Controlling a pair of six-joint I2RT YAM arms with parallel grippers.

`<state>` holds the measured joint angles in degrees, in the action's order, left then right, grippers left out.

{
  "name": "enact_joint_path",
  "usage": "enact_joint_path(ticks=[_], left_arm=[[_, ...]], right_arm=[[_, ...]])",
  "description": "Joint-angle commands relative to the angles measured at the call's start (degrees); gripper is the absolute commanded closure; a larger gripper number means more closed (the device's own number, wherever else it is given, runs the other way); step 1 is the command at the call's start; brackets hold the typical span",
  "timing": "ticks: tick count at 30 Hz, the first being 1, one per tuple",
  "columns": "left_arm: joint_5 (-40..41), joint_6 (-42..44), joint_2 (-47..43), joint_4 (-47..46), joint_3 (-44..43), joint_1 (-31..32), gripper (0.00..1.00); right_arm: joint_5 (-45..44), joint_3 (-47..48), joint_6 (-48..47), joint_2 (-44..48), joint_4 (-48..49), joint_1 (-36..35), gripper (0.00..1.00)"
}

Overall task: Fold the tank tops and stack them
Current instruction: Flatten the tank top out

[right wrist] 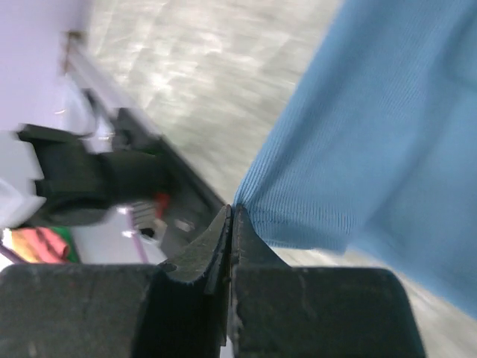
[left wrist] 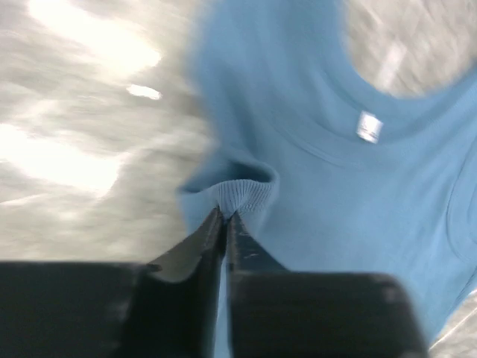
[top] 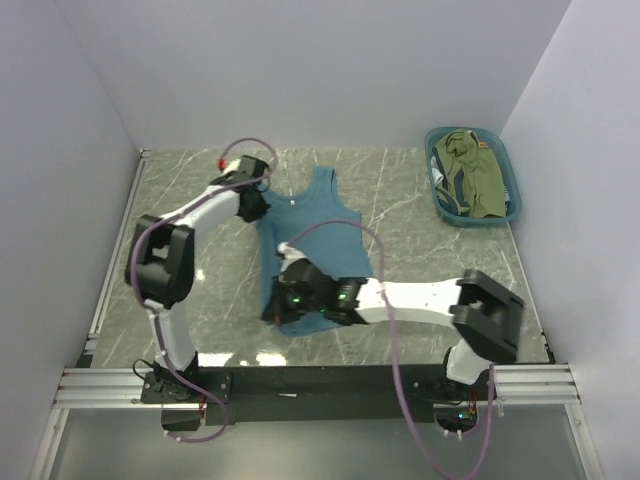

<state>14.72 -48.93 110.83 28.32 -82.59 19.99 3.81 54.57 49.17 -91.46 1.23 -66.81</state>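
The teal-blue tank top (top: pixel 318 225) lies in the middle of the table, neck to the back. My left gripper (top: pixel 256 205) is shut on its left side edge at the underarm, near the white neck label (left wrist: pixel 368 125). My right gripper (top: pixel 277 305) is shut on the top's lower left hem corner (right wrist: pixel 246 200) and holds it off the table. The olive-green tank top (top: pixel 475 178) lies crumpled in the basket at the back right. The navy-and-white striped top shows only as a dark edge beside it (top: pixel 447 195).
The teal plastic basket (top: pixel 512 180) stands at the back right by the wall. White walls close in the table's left, back and right. The metal rail (top: pixel 300 380) with the arm bases runs along the near edge.
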Motion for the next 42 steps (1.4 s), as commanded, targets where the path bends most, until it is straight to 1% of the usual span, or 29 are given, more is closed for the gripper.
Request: enact_joint_path(ticks=[1,2,4,5,6,7,8,9,10,11,12,13,14,15,16,17,18,19,20,21,22,23,24,25,27,30,34,38,42], left_arm=[[1.72,0.50,-7.89,-0.01,5.39,-4.07,0.79],[1.45,0.33,-8.86,-0.45,6.81,-5.47,0.62],[1.10,0.32,-13.06,-0.98,11.54,-6.62,0.50],[1.36,-0.11,-14.92,-1.16,13.14,-7.50,0.38],[1.45,-0.46,-16.76,-1.16,14.63,-7.94,0.31],[1.28,-0.90,-20.70,-1.16,17.43,-8.30,0.29],[1.45,-1.78,-22.83,-1.07,18.94,-8.47,0.23],[1.89,-2.57,-24.94,-0.55,20.35,-8.39,0.22],[1.98,-3.36,-29.13,0.24,23.41,-8.47,0.22],[1.02,-4.67,-31.18,0.16,25.35,-8.47,0.23],[0.40,-5.47,-33.20,0.42,27.11,-8.47,0.22],[-0.30,-6.26,-36.96,0.51,30.69,-8.30,0.22],[-1.26,-7.57,-38.56,0.25,32.73,-7.52,0.23],[-2.32,-8.28,-40.23,0.51,34.49,-6.99,0.24],[-2.59,-9.68,-42.86,0.86,37.56,-6.46,0.27],[-2.94,-10.48,-44.10,1.21,38.98,-4.80,0.32],[-3.20,-11.36,-45.42,1.65,40.21,-3.65,0.34],[-2.95,-12.41,-47.44,2.35,41.88,-2.51,0.35],[-2.42,-14.94,-48.24,3.32,42.24,0.72,0.37],[-0.68,-16.62,-49.03,6.54,42.59,2.41,0.38],[0.04,-20.21,-50.00,8.32,42.77,5.38,0.38],[0.57,-21.90,-50.44,9.90,42.68,6.37,0.37],[0.83,-23.48,-50.97,13.57,42.77,7.16,0.38],[0.92,-25.76,-51.15,15.00,42.86,8.30,0.37],[0.05,-27.36,-52.02,17.90,43.47,9.19,0.37],[-0.30,-29.38,-53.34,19.32,45.66,10.95,0.39],[-2.58,-28.95,-54.05,18.19,48.66,11.47,0.40],[-4.26,-28.15,-53.78,18.00,50.59,11.92,0.40],[-6.62,-27.80,-54.75,18.09,52.26,12.35,0.41]], right_arm=[[3.82,8.33,-2.06,-9.40,0.61,-2.63,1.00],[5.92,10.63,-2.32,-12.57,0.52,-2.80,0.93],[7.08,10.83,-3.02,-13.31,1.13,-2.80,0.81],[6.56,10.30,-3.29,-12.96,1.40,-2.89,0.73],[5.60,9.08,-3.81,-11.13,1.05,-2.89,0.60],[4.63,8.37,-4.95,-9.80,0.62,-2.80,0.55],[3.23,7.49,-5.39,-8.31,0.09,-2.80,0.52],[0.78,5.83,-5.66,-4.90,-0.79,-2.80,0.48],[-0.72,4.68,-6.18,-2.87,-2.27,-2.54,0.47],[-2.13,3.54,-6.28,-0.67,-3.16,-2.45,0.44],[-5.45,1.01,-6.19,3.88,-5.17,-2.28,0.43],[-7.40,-0.32,-5.67,6.18,-6.67,-2.02,0.43],[-9.42,-1.47,-5.23,8.47,-8.51,-0.88,0.42],[-12.92,-3.92,-4.61,12.58,-12.71,0.17,0.42],[-14.35,-5.42,-3.30,14.71,-14.58,1.49,0.42],[-15.75,-7.18,-2.68,16.82,-16.33,5.33,0.42],[-16.99,-10.93,-2.15,21.10,-19.57,7.28,0.43],[-18.56,-12.89,-1.10,23.24,-21.00,9.91,0.43],[-18.93,-14.56,-0.83,25.35,-22.14,14.20,0.43],[-19.28,-17.19,-0.74,28.85,-24.68,16.25,0.43],[-20.50,-18.17,0.04,30.36,-25.83,17.75,0.43],[-20.69,-19.83,0.23,31.51,-26.98,20.63,0.43],[-20.43,-20.63,0.14,33.17,-27.16,21.79,0.43],[-20.25,-21.25,0.14,33.62,-27.42,22.85,0.43],[-20.69,-22.74,0.14,33.98,-28.57,25.49,0.44],[-21.13,-24.59,-0.38,34.51,-29.01,28.30,0.46],[-21.48,-24.77,-0.74,32.84,-28.83,29.10,0.49],[-21.39,-24.16,-1.62,28.02,-27.35,29.10,0.51],[-20.16,-24.77,-1.88,25.11,-25.76,29.10,0.53]])
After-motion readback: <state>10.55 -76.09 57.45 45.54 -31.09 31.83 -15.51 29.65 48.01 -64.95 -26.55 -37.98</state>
